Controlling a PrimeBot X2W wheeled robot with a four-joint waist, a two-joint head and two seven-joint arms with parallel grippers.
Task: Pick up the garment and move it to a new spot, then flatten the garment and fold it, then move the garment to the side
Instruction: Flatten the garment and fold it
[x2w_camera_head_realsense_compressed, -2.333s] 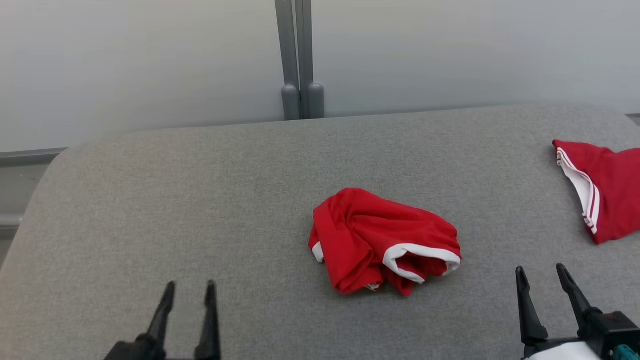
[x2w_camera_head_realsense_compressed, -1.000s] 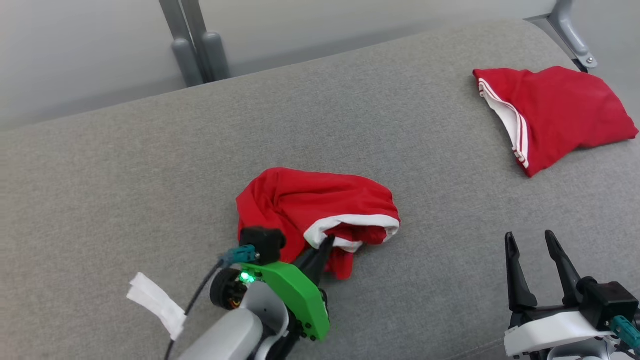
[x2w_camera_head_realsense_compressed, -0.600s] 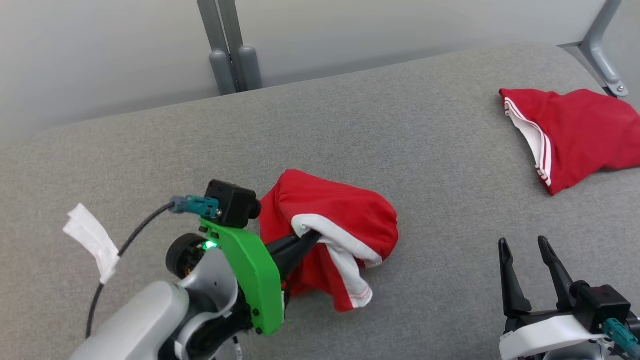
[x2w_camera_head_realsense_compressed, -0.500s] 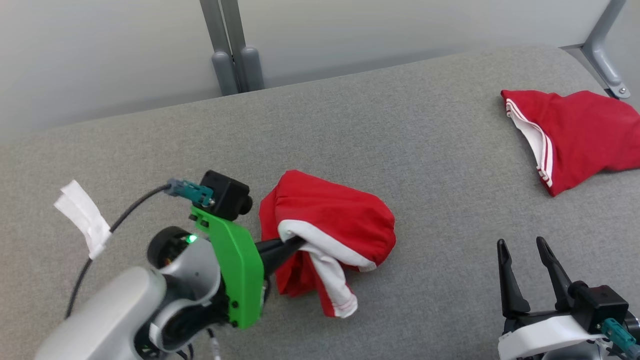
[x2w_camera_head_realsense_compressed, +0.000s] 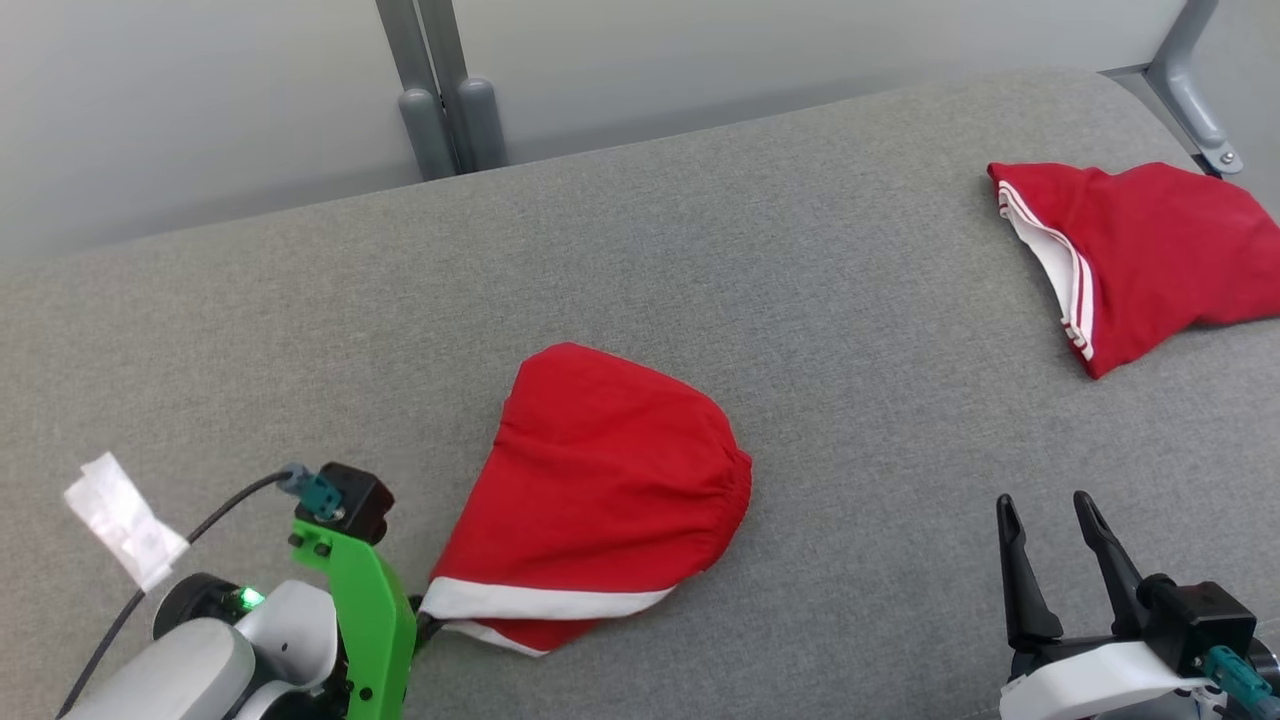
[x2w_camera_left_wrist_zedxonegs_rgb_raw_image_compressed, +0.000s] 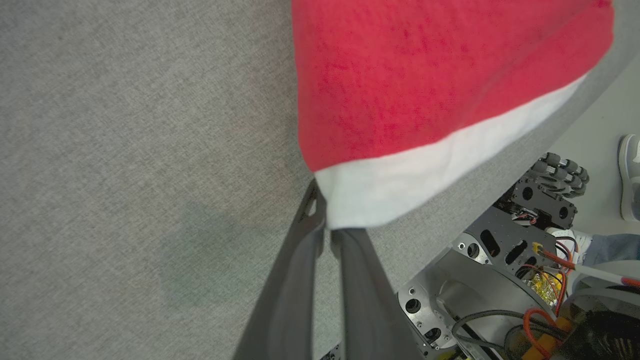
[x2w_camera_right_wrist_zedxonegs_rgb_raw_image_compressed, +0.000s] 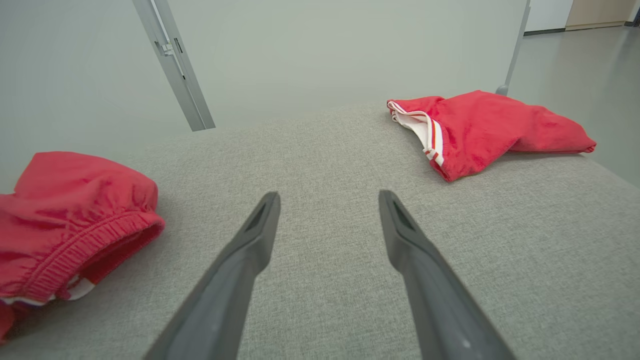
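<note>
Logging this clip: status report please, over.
Left gripper nearly shut at hem of garment, grip unclear. Right gripper open, empty. Second red garment lies apart, far right.

A striped garment (x2w_camera_head_realsense_compressed: 1150, 250), red with white trim, is seen bunched at the far right corner of the grey table (x2w_camera_head_realsense_compressed: 800, 300). Twin grey posts (x2w_camera_head_realsense_compressed: 440, 90) are set behind the table's far edge against a pale wall (x2w_camera_head_realsense_compressed: 200, 100). A metal bracket (x2w_camera_head_realsense_compressed: 1195, 100) is fixed beyond the right corner. A pale shoe (x2w_camera_left_wrist_zedxonegs_rgb_raw_image_compressed: 629, 175) is glimpsed on the floor (x2w_camera_left_wrist_zedxonegs_rgb_raw_image_compressed: 595, 135) past the near edge.
</note>
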